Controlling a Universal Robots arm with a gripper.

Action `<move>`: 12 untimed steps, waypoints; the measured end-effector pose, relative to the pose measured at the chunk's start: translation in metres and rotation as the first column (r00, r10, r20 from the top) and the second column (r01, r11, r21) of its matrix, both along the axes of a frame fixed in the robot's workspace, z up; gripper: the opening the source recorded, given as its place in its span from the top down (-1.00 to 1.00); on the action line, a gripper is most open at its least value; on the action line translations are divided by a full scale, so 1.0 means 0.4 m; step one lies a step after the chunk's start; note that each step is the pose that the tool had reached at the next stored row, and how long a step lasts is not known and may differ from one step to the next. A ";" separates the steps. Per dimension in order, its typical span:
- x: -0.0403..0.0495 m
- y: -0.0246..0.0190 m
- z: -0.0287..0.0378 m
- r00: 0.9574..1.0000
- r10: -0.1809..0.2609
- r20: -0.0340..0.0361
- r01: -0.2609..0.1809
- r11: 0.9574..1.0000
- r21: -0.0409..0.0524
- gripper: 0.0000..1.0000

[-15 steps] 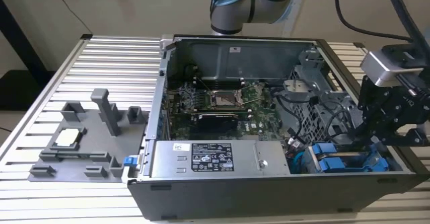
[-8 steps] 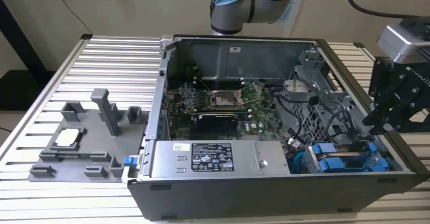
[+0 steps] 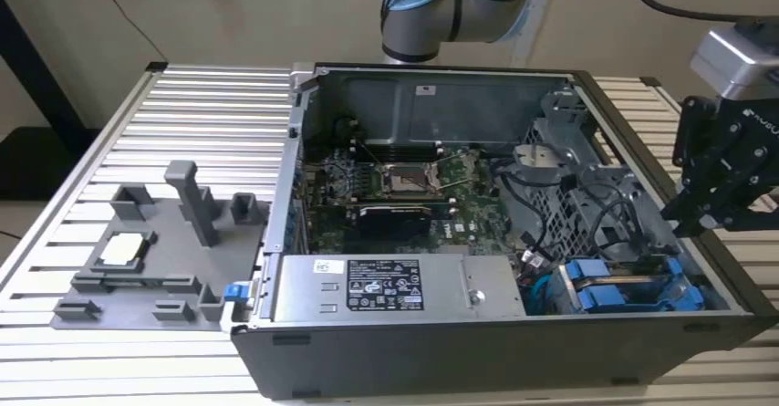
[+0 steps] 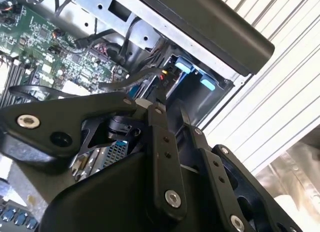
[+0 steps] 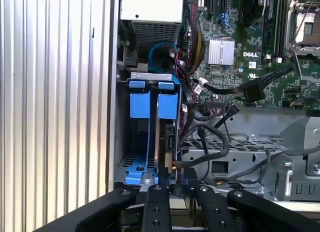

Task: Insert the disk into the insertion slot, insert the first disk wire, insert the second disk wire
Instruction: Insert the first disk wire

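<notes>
As it stands edgewise, the disk (image 5: 166, 106) runs lengthwise toward the tool (image 5: 176, 186).

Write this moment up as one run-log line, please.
gripper: close to the disk's end | disk: on edge in the insertion slot | black cables: lying beside the slot | wire connections: cannot tell

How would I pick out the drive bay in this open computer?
Find the open computer case on the slatted table. Go to its near corner on the exterior view's right, beside the labelled silver power supply. The drive bay is a grey metal cage marked out by bright blue plastic frames.
</notes>
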State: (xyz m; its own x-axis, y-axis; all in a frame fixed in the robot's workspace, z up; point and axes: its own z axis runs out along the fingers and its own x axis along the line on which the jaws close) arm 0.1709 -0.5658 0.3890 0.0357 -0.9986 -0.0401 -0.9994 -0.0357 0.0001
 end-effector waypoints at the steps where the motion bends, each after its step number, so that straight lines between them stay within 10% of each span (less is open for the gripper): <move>1: 0.000 0.006 0.000 1.000 0.000 0.000 0.000 1.000 0.000 0.47; 12: 0.000 0.121 0.000 1.000 0.000 0.000 0.000 1.000 0.000 0.47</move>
